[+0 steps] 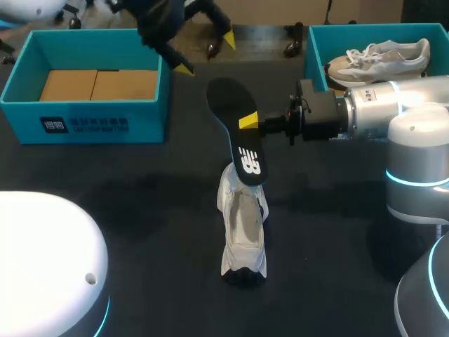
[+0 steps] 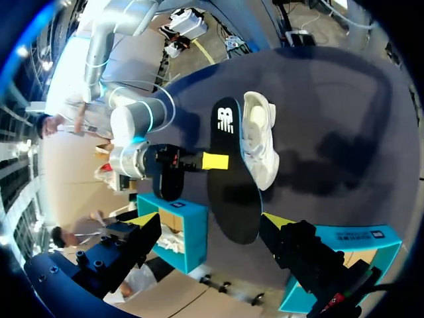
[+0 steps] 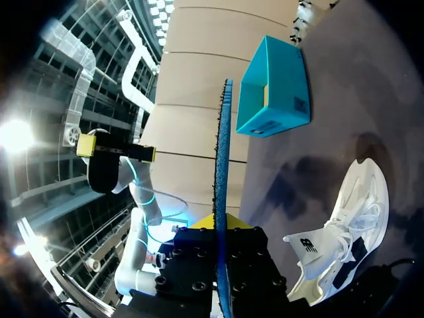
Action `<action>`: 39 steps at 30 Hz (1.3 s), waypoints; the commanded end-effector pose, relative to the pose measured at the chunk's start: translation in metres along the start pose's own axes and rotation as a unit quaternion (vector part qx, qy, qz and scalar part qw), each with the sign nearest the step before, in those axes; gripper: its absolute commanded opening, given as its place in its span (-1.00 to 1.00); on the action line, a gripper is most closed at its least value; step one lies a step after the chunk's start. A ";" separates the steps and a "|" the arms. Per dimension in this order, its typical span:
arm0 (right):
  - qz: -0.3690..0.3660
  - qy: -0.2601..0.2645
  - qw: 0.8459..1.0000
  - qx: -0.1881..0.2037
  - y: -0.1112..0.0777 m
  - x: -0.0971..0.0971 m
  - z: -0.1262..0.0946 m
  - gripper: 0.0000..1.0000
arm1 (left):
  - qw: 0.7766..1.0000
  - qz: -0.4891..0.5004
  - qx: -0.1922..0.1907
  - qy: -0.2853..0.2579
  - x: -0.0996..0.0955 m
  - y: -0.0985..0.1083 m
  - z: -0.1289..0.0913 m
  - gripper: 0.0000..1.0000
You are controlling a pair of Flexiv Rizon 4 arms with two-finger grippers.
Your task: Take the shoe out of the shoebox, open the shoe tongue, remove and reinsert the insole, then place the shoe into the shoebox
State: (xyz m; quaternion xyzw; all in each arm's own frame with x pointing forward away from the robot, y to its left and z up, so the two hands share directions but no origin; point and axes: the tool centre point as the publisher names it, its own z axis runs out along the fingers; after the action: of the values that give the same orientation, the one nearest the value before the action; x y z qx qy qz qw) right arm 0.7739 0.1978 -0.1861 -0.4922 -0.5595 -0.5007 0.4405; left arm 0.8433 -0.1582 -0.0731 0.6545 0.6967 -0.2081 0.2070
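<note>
Your right gripper (image 1: 250, 123) is clamped on the insole (image 1: 230, 104) at frame centre, its long axis slanting down to the shoe (image 1: 243, 232) just below on the bench (image 1: 126, 232). Your left gripper (image 1: 207, 53) hangs open at upper centre.

My right gripper (image 3: 220, 228) was clamped on the insole (image 3: 220, 152), which I saw edge-on, rising straight ahead of the fingers. Just beside the gripper the white shoe (image 3: 344, 218) sat on the dark table (image 3: 371, 99). The teal shoebox (image 3: 275, 89) stood farther ahead.
</note>
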 end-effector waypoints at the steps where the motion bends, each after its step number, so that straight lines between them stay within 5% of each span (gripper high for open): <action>1: 0.000 -0.001 1.000 -0.001 0.000 0.000 0.002 -1.00 | 0.986 -0.005 0.015 0.165 -0.014 0.008 0.010 1.00; 17: 0.000 -0.001 1.000 -0.001 0.000 0.000 0.002 -1.00 | 0.956 -0.055 -0.002 0.290 -0.033 0.001 0.030 1.00; 23: 0.000 -0.001 1.000 -0.001 0.000 0.000 0.002 -1.00 | 0.952 -0.062 -0.005 0.299 -0.032 -0.001 0.027 1.00; 34: 0.000 -0.001 1.000 -0.001 0.000 0.000 0.002 -1.00 | 0.968 -0.064 0.008 0.242 -0.021 0.005 0.025 1.00; 39: 0.000 -0.001 1.000 -0.001 0.000 0.000 0.002 -1.00 | 0.988 -0.049 0.007 0.144 -0.014 0.002 0.019 1.00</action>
State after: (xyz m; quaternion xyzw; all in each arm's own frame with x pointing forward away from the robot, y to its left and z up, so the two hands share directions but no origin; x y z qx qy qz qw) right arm 0.7739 0.1974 -0.1864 -0.4920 -0.5590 -0.5011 0.4409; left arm 0.8537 -0.1992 -0.0760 0.6487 0.7574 -0.0728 0.0173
